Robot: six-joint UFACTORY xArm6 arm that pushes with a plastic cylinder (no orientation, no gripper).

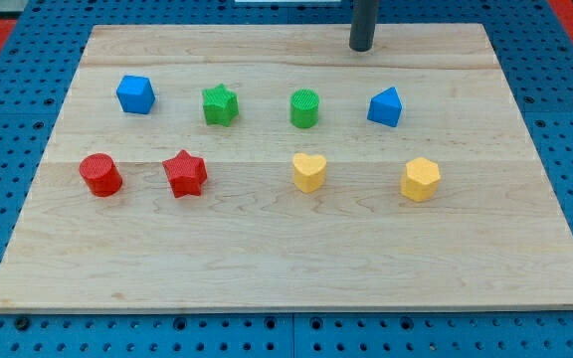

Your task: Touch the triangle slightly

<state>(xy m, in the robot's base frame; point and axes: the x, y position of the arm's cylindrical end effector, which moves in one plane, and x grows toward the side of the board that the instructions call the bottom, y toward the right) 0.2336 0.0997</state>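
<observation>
The blue triangle block [386, 106] sits on the wooden board [286, 249] toward the view's upper right. My tip [361, 47] is the lower end of a dark rod near the board's top edge. It stands apart from the triangle, above it and a little to its left in the view, not touching it.
A blue cube [135, 94], a green star [220, 104] and a green cylinder [305, 108] share the triangle's row. Below lie a red cylinder [99, 174], a red star [185, 174], a yellow heart [308, 171] and a yellow hexagon [420, 179].
</observation>
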